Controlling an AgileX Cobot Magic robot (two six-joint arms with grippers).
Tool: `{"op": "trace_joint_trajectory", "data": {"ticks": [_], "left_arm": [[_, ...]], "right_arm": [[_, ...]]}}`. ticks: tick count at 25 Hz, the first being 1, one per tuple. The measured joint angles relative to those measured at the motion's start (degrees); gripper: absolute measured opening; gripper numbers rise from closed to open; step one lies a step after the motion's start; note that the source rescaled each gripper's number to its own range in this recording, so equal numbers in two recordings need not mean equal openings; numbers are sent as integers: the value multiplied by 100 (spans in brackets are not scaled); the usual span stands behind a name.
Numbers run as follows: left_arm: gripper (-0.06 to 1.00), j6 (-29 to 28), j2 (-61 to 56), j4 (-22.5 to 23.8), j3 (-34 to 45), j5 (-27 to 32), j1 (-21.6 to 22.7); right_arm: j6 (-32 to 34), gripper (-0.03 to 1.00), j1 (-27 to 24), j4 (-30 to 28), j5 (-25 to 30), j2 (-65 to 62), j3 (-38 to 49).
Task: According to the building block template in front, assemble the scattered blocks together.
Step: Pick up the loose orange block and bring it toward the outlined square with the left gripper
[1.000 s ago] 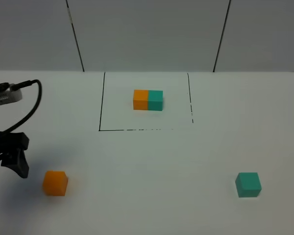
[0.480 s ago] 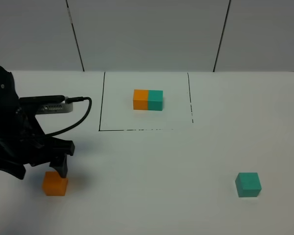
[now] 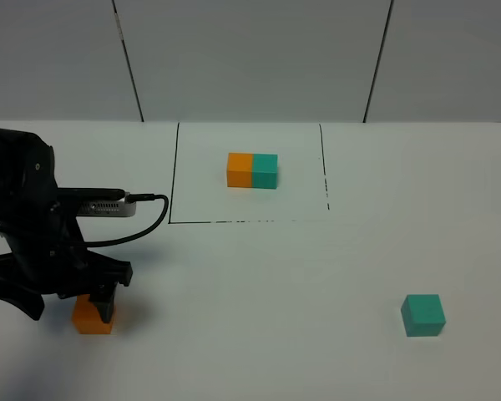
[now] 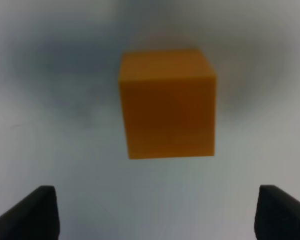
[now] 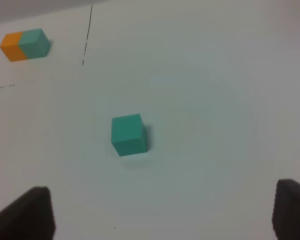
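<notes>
The template [image 3: 252,170], an orange cube joined to a teal one, sits in a black-lined rectangle at the back middle; it also shows in the right wrist view [image 5: 25,45]. The loose orange cube [image 3: 88,321] lies at the front left. My left gripper [image 3: 67,307] is open and low over it, one finger at the cube's right side. In the left wrist view the orange cube [image 4: 166,102] lies just ahead of the open left gripper [image 4: 156,197]. The loose teal cube [image 3: 423,315] lies at the front right. My right gripper [image 5: 162,202] is open, some way short of the teal cube [image 5: 129,134].
The white table [image 3: 259,301] carries a thin black rectangle outline [image 3: 172,180] around the template. The left arm's black cable [image 3: 146,219] loops toward that outline. A grey panelled wall [image 3: 250,58] stands behind. The right arm is out of the exterior view.
My left arm has come in from the left edge and lowered over the orange cube, now partly covering it. Both cubes and the template have not moved.
</notes>
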Motion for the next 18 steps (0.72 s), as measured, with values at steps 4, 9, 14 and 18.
{"op": "trace_joint_trajectory", "data": {"ticks": [4,9,14,18], "left_arm": [[67,-63,0,127,112,-184,0],[67,-196,13,127,329,-717,-27],[67,-254,13,127,560,-1062,-27],[67,-269,13,127,811,-1484,-27]], "right_arm": [[0,74,0,0,0,0,0],[0,74,0,0,0,0,0],[0,74,0,0,0,0,0],[0,74,0,0,0,0,0]]}}
